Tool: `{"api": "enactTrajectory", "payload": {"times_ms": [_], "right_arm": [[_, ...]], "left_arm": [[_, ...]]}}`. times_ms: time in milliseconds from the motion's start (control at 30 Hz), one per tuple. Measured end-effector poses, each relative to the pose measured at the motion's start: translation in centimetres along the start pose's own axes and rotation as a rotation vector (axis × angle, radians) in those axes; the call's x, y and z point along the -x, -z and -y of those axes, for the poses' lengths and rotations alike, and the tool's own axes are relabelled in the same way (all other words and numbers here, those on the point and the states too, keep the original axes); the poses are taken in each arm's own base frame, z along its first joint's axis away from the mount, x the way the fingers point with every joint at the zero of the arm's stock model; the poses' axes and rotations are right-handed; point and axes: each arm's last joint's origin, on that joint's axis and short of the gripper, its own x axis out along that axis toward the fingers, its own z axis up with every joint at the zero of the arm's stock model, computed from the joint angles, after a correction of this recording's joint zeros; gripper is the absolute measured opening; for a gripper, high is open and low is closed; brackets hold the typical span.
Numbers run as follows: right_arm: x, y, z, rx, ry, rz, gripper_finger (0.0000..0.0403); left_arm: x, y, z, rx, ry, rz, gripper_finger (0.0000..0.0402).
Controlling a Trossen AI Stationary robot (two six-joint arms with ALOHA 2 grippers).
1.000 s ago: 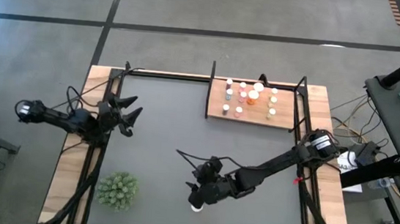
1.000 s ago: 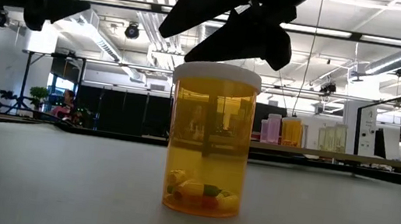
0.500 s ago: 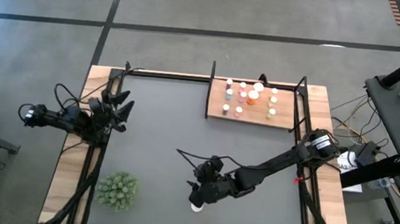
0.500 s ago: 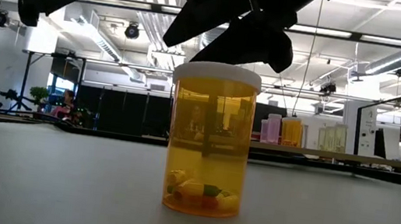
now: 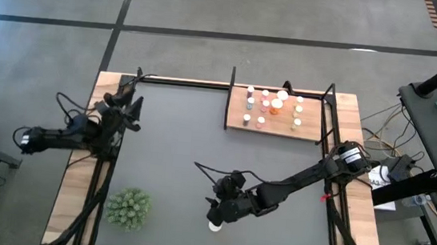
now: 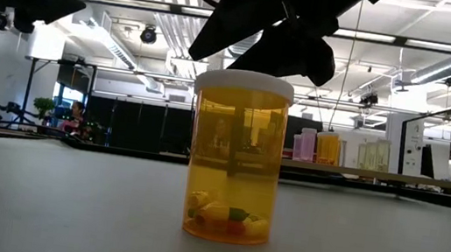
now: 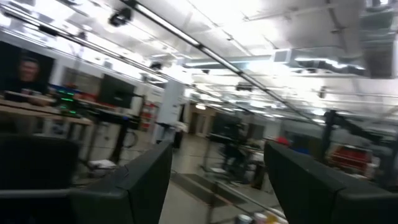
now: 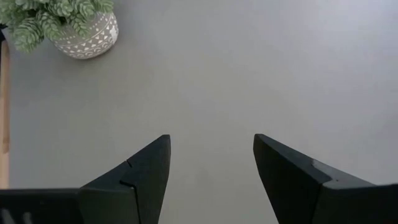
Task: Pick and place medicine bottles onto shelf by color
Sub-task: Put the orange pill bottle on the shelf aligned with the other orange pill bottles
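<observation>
An orange medicine bottle (image 6: 234, 158) with a white cap (image 5: 214, 227) stands upright on the dark grey mat (image 5: 175, 158), near its near edge. My right gripper (image 5: 214, 214) hangs open just above and beyond it; in its wrist view only mat shows between the fingers (image 8: 211, 140). The shelf (image 5: 276, 129) lies at the far right of the mat, with several bottles (image 5: 272, 104) standing on it. At the mat's left edge my left gripper (image 5: 130, 103) is open, raised and tipped upward, with nothing between its fingers (image 7: 217, 149).
A spiky green plant (image 5: 128, 209) in a patterned pot (image 8: 87, 38) stands at the near left of the mat. A black frame (image 5: 182, 82) runs round the mat. Bare mat lies between the bottle and the shelf.
My left arm has swung about, carrying its gripper from over the mat's left part toward the far edge and the left frame; the gripper now points more toward the far side. It stays open. My right gripper and the orange bottle have kept still.
</observation>
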Motion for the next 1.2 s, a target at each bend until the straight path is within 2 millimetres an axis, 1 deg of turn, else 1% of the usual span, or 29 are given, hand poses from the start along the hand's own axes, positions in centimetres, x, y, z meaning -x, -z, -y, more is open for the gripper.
{"api": "enactTrajectory", "payload": {"times_ms": [200, 733, 800, 900, 933, 1000, 1100, 1200], "right_arm": [[0.0, 0.0, 0.0, 0.000, -0.001, -0.001, 0.0219], [0.0, 0.0, 0.0, 0.001, -0.019, -0.018, 0.0219], [0.0, -0.1, -0.2, 0.036, -0.031, -0.004, 0.0219], [0.2, -0.2, -0.1, 0.040, -0.030, -0.006, 0.0219], [0.3, -0.2, -0.2, 0.023, -0.031, -0.006, 0.0219], [0.4, -0.1, -0.3, -0.066, -0.039, -0.017, 0.0219], [0.5, 0.5, -0.3, -0.210, -0.049, -0.092, 0.0219], [0.6, 0.9, -0.3, -0.278, -0.053, -0.154, 0.0219]], "left_arm": [[-0.4, 0.0, -0.7, -0.037, -0.091, 0.025, 0.0240], [-0.5, 0.2, -0.6, -0.055, -0.093, 0.007, 0.0240], [-0.5, 0.2, -0.6, -0.056, -0.093, 0.006, 0.0240], [-0.5, 0.2, -0.6, -0.057, -0.093, 0.005, 0.0240], [-0.5, 0.2, -0.6, -0.057, -0.093, 0.005, 0.0240], [-0.5, 0.2, -0.6, -0.056, -0.093, 0.006, 0.0240], [-0.5, 0.2, -0.6, -0.057, -0.093, 0.005, 0.0240], [-0.5, 0.2, -0.6, -0.058, -0.093, 0.004, 0.0240]]}}
